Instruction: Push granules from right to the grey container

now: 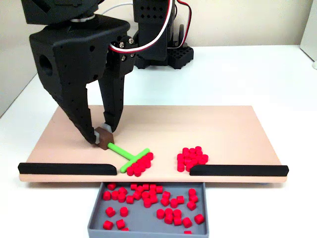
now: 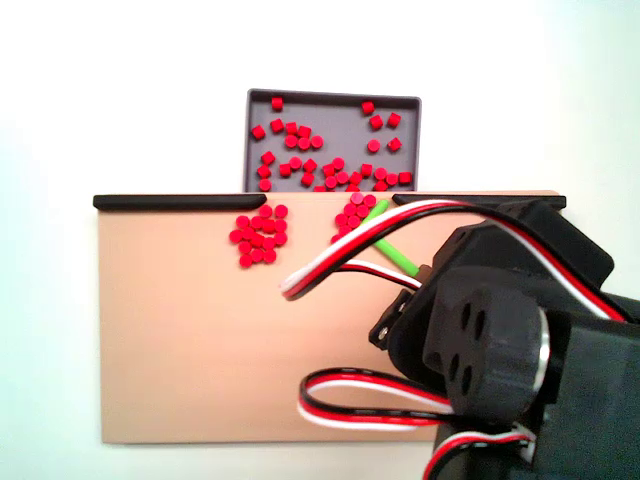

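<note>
jaws pinched shut on the brown block end of the green t-stick (image 1: pixel 130 155), gripper (image 1: pixel 102 137) low over the tan board (image 1: pixel 223 129).

i had the stick's crossbar touching one clump of granules (image 1: pixel 139 164) at the gap between the black strips (image 1: pixel 67 168); a second clump sat just beside the other strip, and plenty already lay in the grey container (image 1: pixel 94 223). my worry was the angle: with the crossbar skewed, a push could have squirted pellets sideways behind a strip, or the block could have twisted in the grip.
</note>
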